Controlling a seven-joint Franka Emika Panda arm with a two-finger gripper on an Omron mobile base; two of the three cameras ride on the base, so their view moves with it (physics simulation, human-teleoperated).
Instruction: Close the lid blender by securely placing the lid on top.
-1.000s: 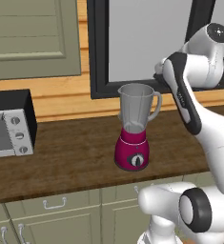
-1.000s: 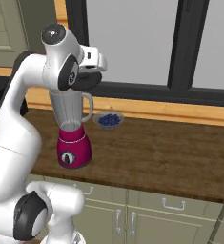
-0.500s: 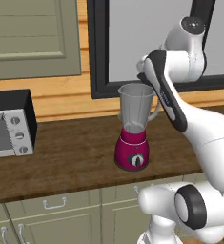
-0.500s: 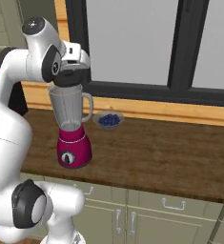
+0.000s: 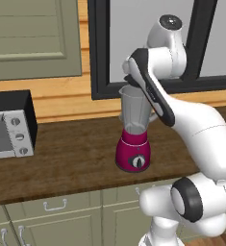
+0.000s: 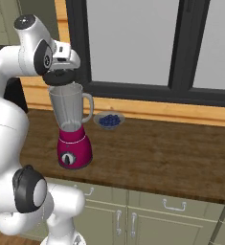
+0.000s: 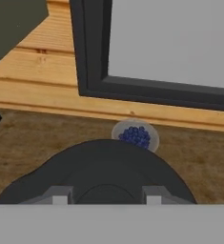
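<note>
The flat, round black lid (image 6: 61,77) is being held in the gripper (image 6: 62,72), its jaws closed on the raised centre, directly above the rim of the blender (image 6: 72,128), whose clear grey jar is standing on a rounded magenta base on the wooden counter (image 6: 157,153). Contact between lid and rim is hard to judge. Blueberries are lying in a small bowl (image 7: 135,135) just behind.

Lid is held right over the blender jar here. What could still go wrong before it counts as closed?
1. The lid hangs just above the jar rim of the blender; released slightly off-centre, it could seat tilted rather than flat.
2. The jar is tall on a small magenta base, so a sideways push while pressing down might shift or tip it.
3. A bowl of blueberries sits close behind the handle; a dropped lid could knock it.
</note>
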